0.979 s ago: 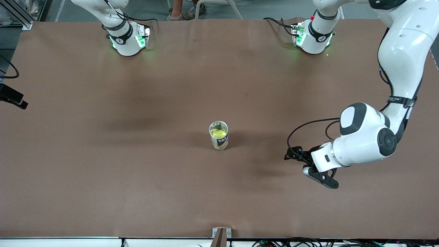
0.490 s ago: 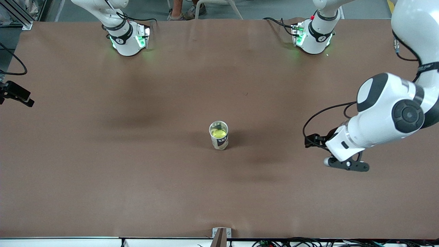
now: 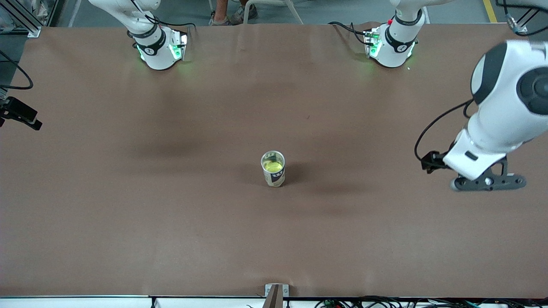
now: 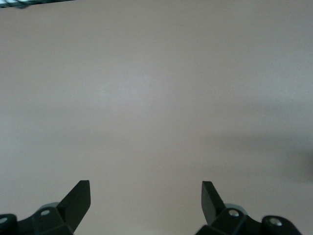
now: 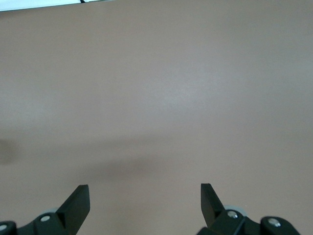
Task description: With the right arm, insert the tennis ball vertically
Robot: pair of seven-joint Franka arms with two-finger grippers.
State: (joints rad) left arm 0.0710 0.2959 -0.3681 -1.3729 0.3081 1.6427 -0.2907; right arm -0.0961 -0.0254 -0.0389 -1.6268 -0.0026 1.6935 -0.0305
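A yellow tennis ball (image 3: 273, 165) sits inside a clear upright tube (image 3: 274, 176) with a dark label, standing at the middle of the brown table (image 3: 171, 205). My left gripper (image 3: 488, 184) hangs open over the left arm's end of the table, well apart from the tube. In the left wrist view my left gripper (image 4: 145, 190) holds nothing, with bare table below it. My right gripper (image 5: 145, 192) is open and empty over bare table in the right wrist view. In the front view a black part of that arm (image 3: 19, 114) shows at the edge.
Both arm bases (image 3: 159, 49) (image 3: 391, 45) stand along the table's edge farthest from the front camera. A small metal bracket (image 3: 276, 293) sits at the nearest edge. Cables (image 3: 385, 301) lie below that edge.
My left arm has lifted and swung away from the tube toward its own end of the table, gripper still open. The black part of the right arm has shifted slightly.
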